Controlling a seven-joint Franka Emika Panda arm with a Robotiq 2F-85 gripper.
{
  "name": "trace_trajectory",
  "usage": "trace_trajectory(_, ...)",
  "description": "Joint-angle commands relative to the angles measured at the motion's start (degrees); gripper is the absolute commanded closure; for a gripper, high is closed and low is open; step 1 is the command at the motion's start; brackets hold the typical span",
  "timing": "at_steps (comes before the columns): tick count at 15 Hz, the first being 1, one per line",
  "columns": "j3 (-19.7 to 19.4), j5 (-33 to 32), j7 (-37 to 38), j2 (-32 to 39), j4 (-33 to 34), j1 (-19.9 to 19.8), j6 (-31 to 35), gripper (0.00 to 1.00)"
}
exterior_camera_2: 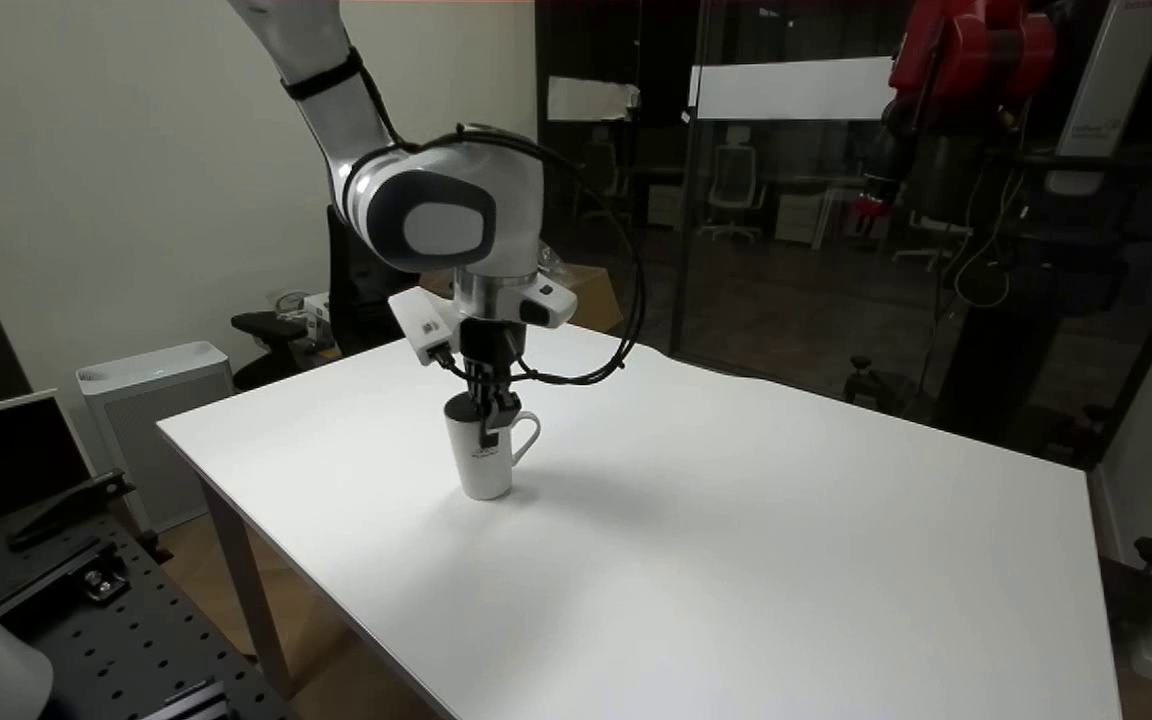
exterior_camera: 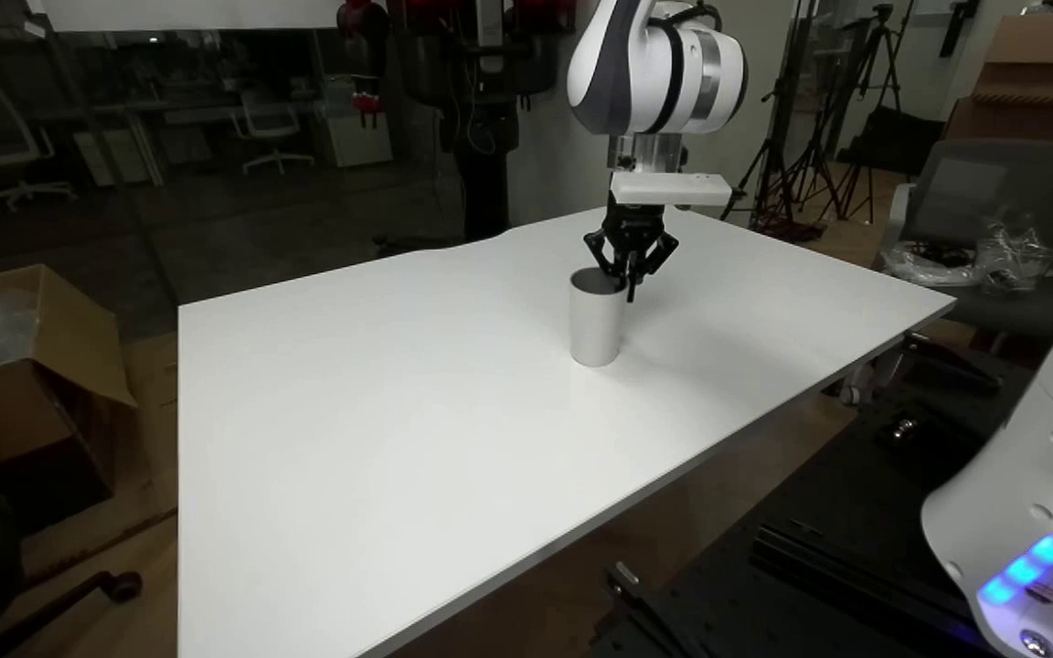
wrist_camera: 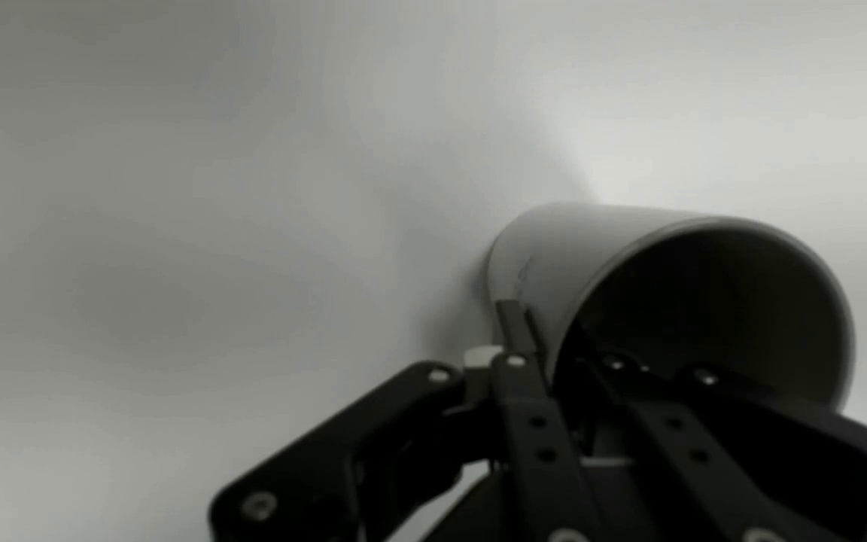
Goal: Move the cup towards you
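Observation:
The cup [exterior_camera: 594, 327] is a tall light grey-white mug with a dark inside. It stands upright on the white table [exterior_camera: 380, 457] and appears to touch it. In an exterior view the cup [exterior_camera_2: 482, 472] shows a handle on its right side and a small dark print. My gripper [exterior_camera: 629, 281] is at the cup's rim, pointing down. In the wrist view the cup [wrist_camera: 591, 241] has one finger of the gripper [wrist_camera: 550, 339] outside its wall and the other inside its mouth. The fingers are shut on the wall between them. The inner fingertip is hidden in the dark inside.
The white table's edge [exterior_camera_2: 356, 628] runs beside the dark perforated robot mount [exterior_camera_2: 156, 640]. The robot base [exterior_camera: 1029, 512] stands beyond that edge. An office chair [exterior_camera: 993, 210] and an open cardboard box [exterior_camera: 79, 356] stand on the floor around the table.

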Motion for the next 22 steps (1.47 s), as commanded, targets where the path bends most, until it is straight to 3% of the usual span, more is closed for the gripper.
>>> trace_trajectory(1,3.62,5.04,-7.92,-2.71,-1.98,-3.6,-1.35,0.63)
trace_trajectory(6,4.81,1.07,-14.43,-0.33,2.12,-1.86,-9.58,0.31)
trace_trajectory(8,4.29,1.66,-13.78,-0.65,0.84,-1.74,-8.05,0.17)
trace_trajectory(9,4.41,1.62,-13.83,-0.56,1.07,-1.46,-8.32,0.34)
trace_trajectory(12,4.3,1.61,-13.84,-0.44,0.96,-1.63,-8.24,0.17)
trace_trajectory(18,4.29,1.62,-13.85,-0.43,0.95,-1.68,-8.24,0.17)
trace_trajectory(19,4.29,1.62,-13.85,-0.43,0.95,-1.68,-8.24,0.04)
trace_trajectory(22,3.29,-0.87,-10.94,-3.11,-0.42,-0.04,-5.7,0.0)
